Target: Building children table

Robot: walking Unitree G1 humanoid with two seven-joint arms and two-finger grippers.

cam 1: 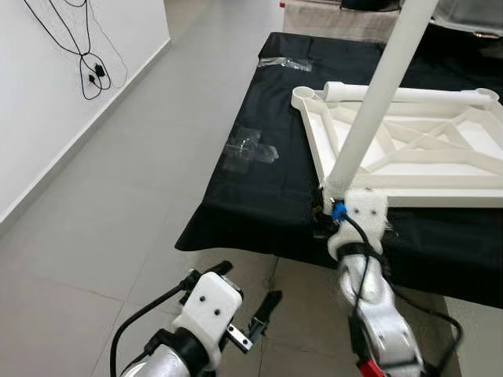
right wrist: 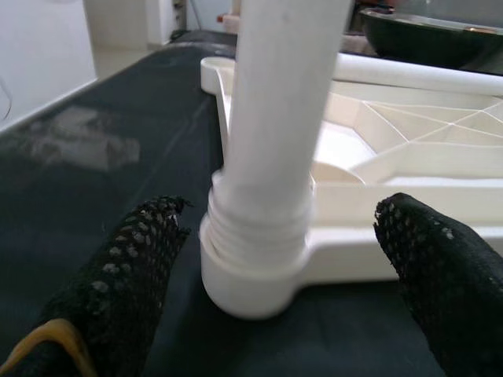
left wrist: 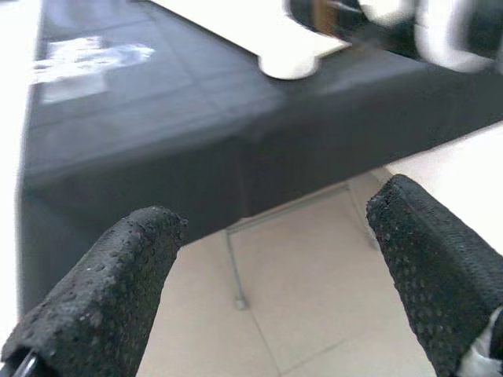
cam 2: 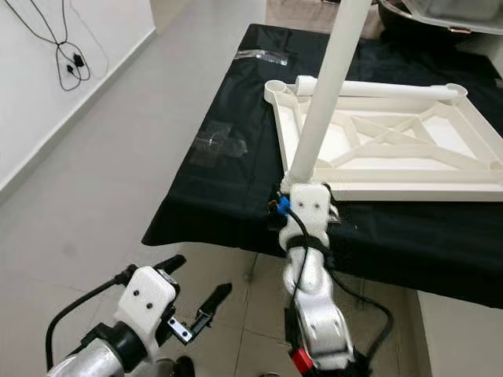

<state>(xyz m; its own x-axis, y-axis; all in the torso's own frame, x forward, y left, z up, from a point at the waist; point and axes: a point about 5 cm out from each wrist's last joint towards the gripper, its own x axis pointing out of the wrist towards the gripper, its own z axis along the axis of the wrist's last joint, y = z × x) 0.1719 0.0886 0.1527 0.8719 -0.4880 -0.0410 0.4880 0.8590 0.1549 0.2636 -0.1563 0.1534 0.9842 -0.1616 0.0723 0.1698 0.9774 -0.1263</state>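
A white children's table top (cam 1: 440,200) lies upside down on a black-covered table (cam 1: 251,204). One white leg (cam 1: 377,94) stands upright in the near left corner socket (right wrist: 251,275), its threads showing just above the socket. A second leg (cam 1: 440,96) lies across the far edge of the top. My right gripper (right wrist: 275,212) is at the base of the upright leg, open, with one finger on each side and a gap to the leg. My left gripper (cam 1: 244,287) hangs open and holding nothing, a little above table height in front of the table.
Clear tape patches (cam 1: 251,149) stick to the black cloth, and another piece (cam 1: 284,64) lies at the far corner. The table's front edge (left wrist: 236,141) is just beyond my left gripper. A white wall with a dangling cable (cam 1: 94,75) runs along the left; grey floor tiles lie between.
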